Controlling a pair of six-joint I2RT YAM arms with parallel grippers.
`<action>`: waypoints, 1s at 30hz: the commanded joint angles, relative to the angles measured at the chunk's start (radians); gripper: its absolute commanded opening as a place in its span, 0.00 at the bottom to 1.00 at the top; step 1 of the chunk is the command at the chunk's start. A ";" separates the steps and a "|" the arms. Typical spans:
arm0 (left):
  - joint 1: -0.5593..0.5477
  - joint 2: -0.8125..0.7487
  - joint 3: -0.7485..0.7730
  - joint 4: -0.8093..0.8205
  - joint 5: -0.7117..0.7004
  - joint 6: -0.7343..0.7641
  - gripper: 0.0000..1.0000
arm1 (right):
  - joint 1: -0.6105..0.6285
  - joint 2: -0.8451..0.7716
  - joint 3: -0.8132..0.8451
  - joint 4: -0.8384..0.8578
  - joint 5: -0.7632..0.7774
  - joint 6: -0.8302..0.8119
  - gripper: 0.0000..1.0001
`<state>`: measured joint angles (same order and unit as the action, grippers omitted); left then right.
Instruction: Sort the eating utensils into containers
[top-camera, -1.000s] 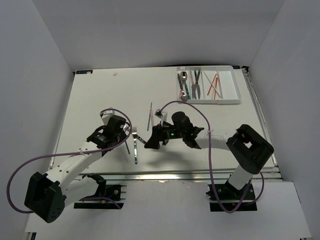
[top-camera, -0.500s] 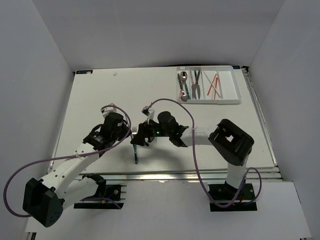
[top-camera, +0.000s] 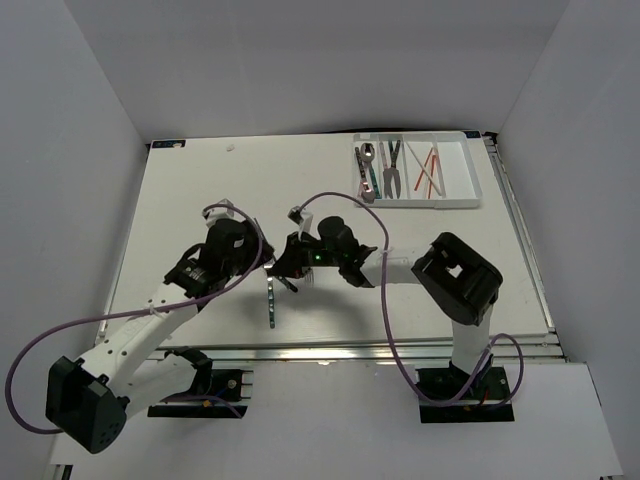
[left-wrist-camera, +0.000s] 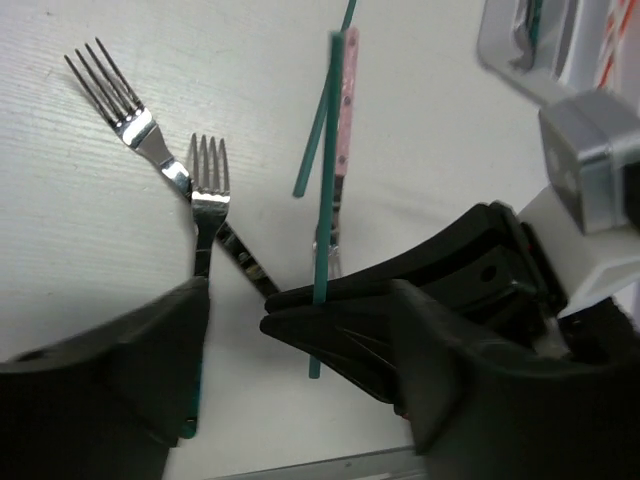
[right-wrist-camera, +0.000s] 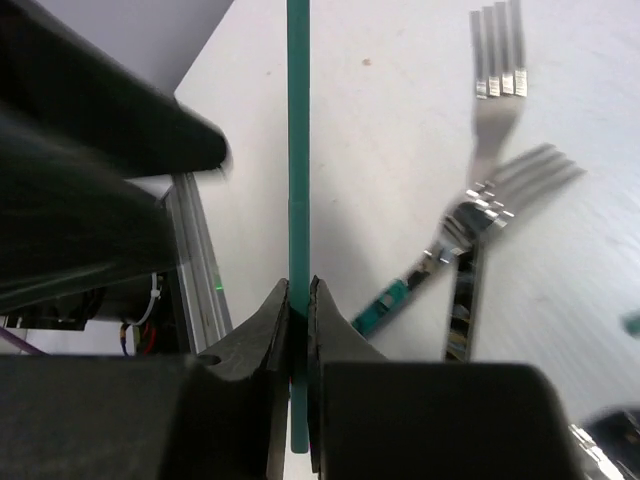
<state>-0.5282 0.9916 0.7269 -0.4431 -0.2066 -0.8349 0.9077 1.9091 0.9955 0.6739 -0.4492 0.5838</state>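
Observation:
My right gripper is shut on a teal chopstick, which stands upright between its pads above the table. In the left wrist view the same chopstick runs through the right gripper. My left gripper is open, one finger on each side of that grip, and touches nothing. Both grippers meet at mid-table, left gripper beside right gripper. Two forks lie crossed on the table below them. The white tray at the back right holds several sorted utensils.
A pink-handled utensil and a second teal chopstick lie on the table just beyond the grippers. A fork shows near the front edge. White walls enclose the table on three sides.
The right arm swung left to the left gripper and shut on the teal chopstick. The left gripper, shut before, has opened and let the chopstick go.

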 joint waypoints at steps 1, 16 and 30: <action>-0.003 -0.004 0.106 -0.041 -0.088 0.023 0.92 | -0.064 -0.099 -0.035 -0.019 0.030 -0.007 0.00; -0.001 0.035 0.207 -0.198 -0.278 0.220 0.98 | -0.673 0.143 0.669 -0.991 0.483 -0.424 0.00; -0.003 0.140 0.183 -0.144 -0.188 0.270 0.98 | -0.842 0.447 1.129 -1.172 0.495 -0.542 0.06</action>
<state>-0.5282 1.1255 0.9157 -0.6125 -0.4229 -0.5835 0.0864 2.3825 2.1113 -0.5022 0.0628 0.0631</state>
